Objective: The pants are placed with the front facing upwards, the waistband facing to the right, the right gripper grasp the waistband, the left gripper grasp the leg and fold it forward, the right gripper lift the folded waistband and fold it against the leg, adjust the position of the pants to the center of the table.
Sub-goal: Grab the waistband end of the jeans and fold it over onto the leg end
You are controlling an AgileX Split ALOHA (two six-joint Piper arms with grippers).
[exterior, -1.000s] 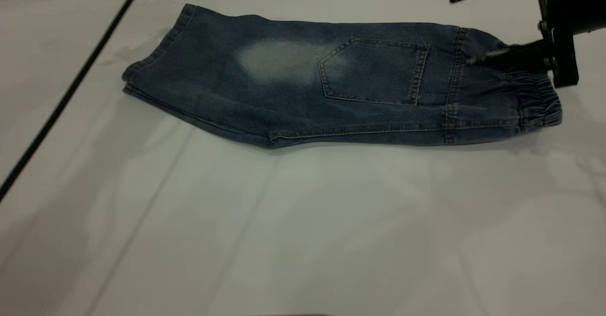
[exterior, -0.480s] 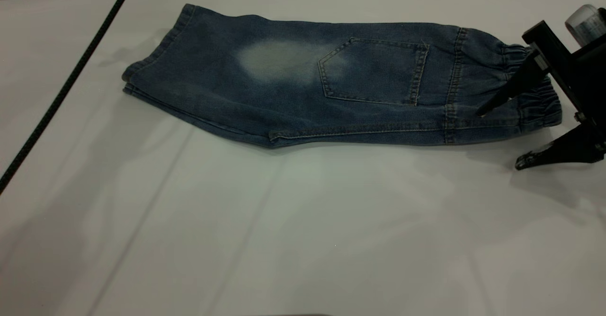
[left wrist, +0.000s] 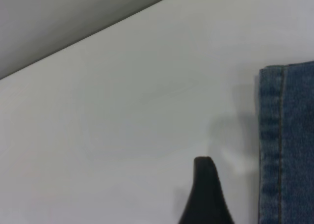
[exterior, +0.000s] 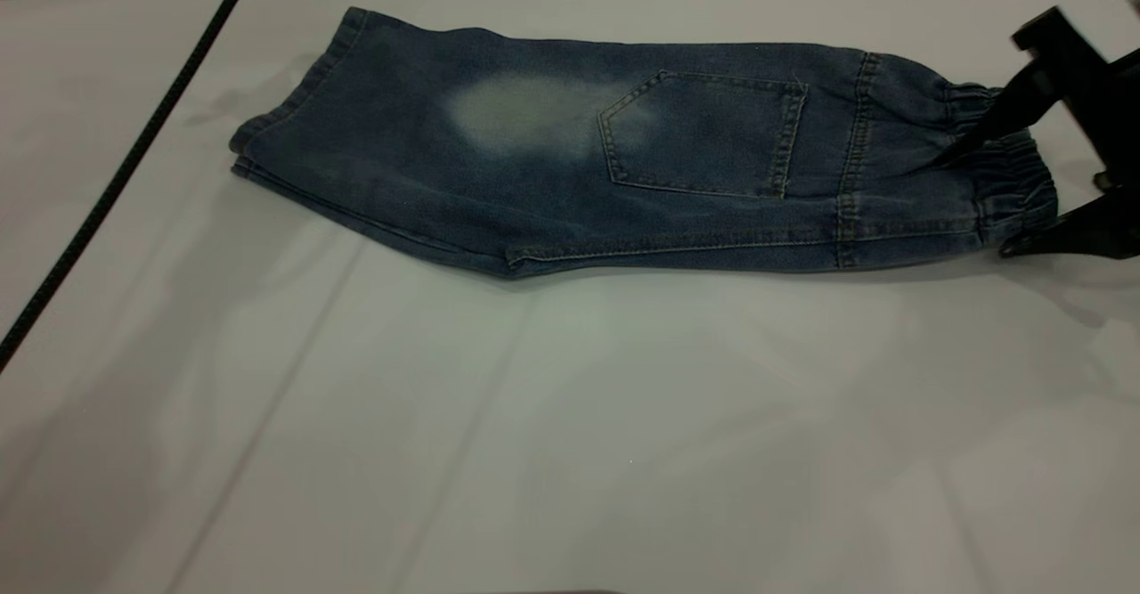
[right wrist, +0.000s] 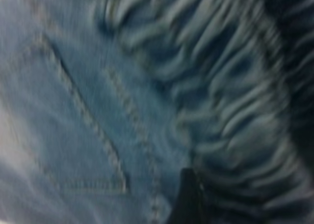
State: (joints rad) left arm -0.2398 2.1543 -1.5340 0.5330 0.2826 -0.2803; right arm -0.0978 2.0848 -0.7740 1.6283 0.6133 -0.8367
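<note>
The pants (exterior: 552, 158) lie folded lengthwise on the white table (exterior: 570, 416), back pocket up, leg hem to the left. The puckered waistband (exterior: 1015, 184) is at the right end. My right gripper (exterior: 971, 207) is open at that end, one finger over the waistband and the other low at its near edge. In the right wrist view the gathered waistband (right wrist: 230, 101) fills the right part of the frame, with a dark fingertip (right wrist: 189, 197) resting against it. Part of my left gripper (left wrist: 205, 194) hovers over bare table just beside the leg hem (left wrist: 287, 145), apart from it.
A thin black cable (exterior: 125, 162) runs diagonally across the table's left side up to the far edge. The table's far edge meets a grey wall (left wrist: 59, 17). Bare white tabletop lies in front of the pants.
The right gripper dropped from above the waistband, swung low to the right, then shifted back so its fingers straddle the waistband. The pants stayed put. The left arm's tip rose out of the top edge.
</note>
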